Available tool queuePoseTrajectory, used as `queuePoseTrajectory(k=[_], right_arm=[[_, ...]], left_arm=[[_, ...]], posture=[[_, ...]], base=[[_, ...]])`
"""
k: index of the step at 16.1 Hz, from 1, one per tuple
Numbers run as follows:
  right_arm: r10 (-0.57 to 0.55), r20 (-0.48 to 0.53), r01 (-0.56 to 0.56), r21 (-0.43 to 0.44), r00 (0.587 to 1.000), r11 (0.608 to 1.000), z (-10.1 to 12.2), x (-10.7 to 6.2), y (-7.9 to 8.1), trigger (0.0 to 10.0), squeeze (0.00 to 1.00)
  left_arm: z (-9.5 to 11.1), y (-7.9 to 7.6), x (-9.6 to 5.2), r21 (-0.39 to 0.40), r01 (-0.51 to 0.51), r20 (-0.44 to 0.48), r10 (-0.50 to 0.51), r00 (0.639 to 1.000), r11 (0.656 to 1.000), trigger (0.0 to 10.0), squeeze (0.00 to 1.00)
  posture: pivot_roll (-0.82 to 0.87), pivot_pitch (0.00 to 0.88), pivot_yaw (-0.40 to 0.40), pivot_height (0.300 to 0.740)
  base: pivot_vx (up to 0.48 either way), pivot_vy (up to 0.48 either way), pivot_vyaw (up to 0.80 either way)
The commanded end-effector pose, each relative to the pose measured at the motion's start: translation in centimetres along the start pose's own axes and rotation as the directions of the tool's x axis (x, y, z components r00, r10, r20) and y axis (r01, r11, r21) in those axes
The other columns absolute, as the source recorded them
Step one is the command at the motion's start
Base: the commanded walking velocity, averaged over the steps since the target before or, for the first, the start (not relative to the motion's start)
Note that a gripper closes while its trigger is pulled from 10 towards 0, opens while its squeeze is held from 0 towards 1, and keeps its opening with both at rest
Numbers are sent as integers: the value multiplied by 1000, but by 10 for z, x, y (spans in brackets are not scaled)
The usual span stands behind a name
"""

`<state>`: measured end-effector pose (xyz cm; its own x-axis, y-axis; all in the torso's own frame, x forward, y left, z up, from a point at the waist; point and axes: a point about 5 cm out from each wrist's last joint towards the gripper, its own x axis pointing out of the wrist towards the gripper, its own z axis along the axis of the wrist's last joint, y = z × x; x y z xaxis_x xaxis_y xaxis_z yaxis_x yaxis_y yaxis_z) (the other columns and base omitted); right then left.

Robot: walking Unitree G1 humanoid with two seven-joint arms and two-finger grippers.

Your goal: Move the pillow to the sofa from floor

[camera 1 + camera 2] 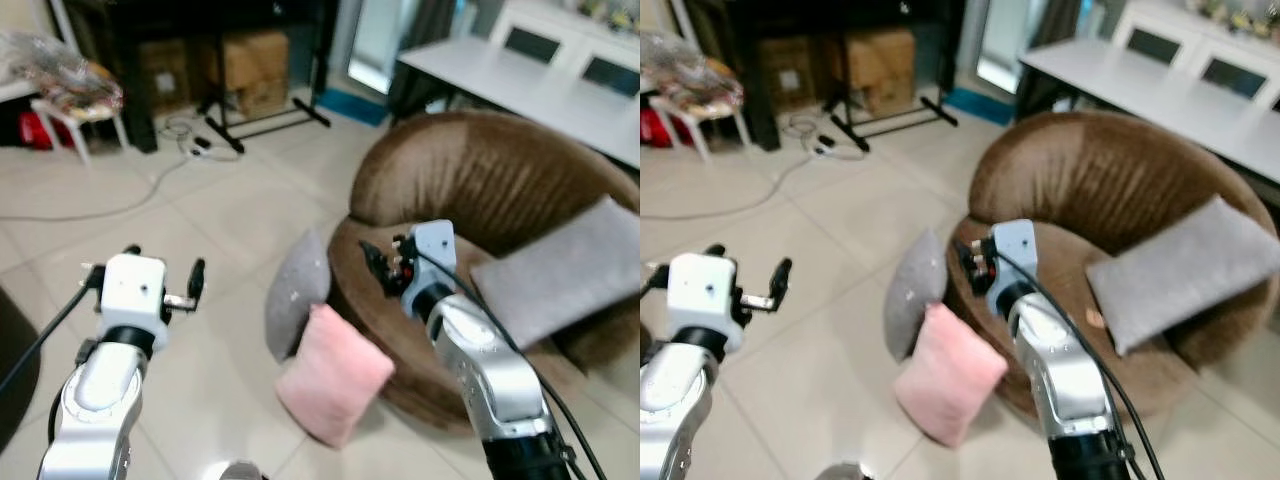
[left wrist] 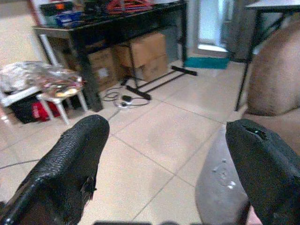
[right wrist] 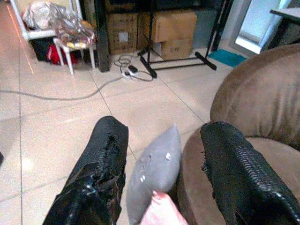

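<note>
A pink pillow [image 1: 332, 372] stands on the tiled floor, leaning against the front of the round brown sofa [image 1: 470, 170]. Right behind it a grey pillow [image 1: 297, 292] leans on the sofa too. A second grey pillow [image 1: 560, 270] lies on the sofa seat. My right gripper [image 1: 375, 262] hovers open over the sofa's front rim, above and just right of the floor pillows; its wrist view frames the grey pillow [image 3: 154, 173] between both fingers [image 3: 98, 173]. My left gripper [image 1: 165, 262] is open over bare floor, left of the pillows.
A white table [image 1: 520, 80] stands behind the sofa. At the back left are a black stand [image 1: 260, 120], cardboard boxes [image 1: 250, 65], floor cables [image 1: 190, 140] and a white stool [image 1: 70, 110] piled with wrapped things. Bare tiles lie left of the pillows.
</note>
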<state>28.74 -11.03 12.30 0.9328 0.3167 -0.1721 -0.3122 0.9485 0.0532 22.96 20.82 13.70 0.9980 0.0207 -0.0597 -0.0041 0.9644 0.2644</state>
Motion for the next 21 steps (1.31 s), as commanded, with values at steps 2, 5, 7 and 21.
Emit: queuePoseTrajectory(k=[2,5,7,21], right_arm=[[-80,-19,80,6,997,997,-4,-3,-17,10000,0],[-108,-14,108,-7,994,994,-3,-2,-21,10000,0],[-139,-21,139,13,990,990,-4,-1,-25,10000,0],[-140,-24,140,-8,990,990,-7,-1,-24,10000,0]], left_arm=[[3,-7,2,-11,34,15,-33,999,999,10000,0],[2,-7,2,-9,33,7,-33,999,999,10000,0],[1,-6,2,-7,32,5,-32,999,999,10000,0],[1,-7,5,6,53,3,-53,999,999,10000,0]], posture=[[47,0,-123,740],[50,0,-123,740],[56,0,-124,740],[53,0,-115,740]], base=[[124,0,0],[279,0,0],[287,0,-713],[291,0,0]])
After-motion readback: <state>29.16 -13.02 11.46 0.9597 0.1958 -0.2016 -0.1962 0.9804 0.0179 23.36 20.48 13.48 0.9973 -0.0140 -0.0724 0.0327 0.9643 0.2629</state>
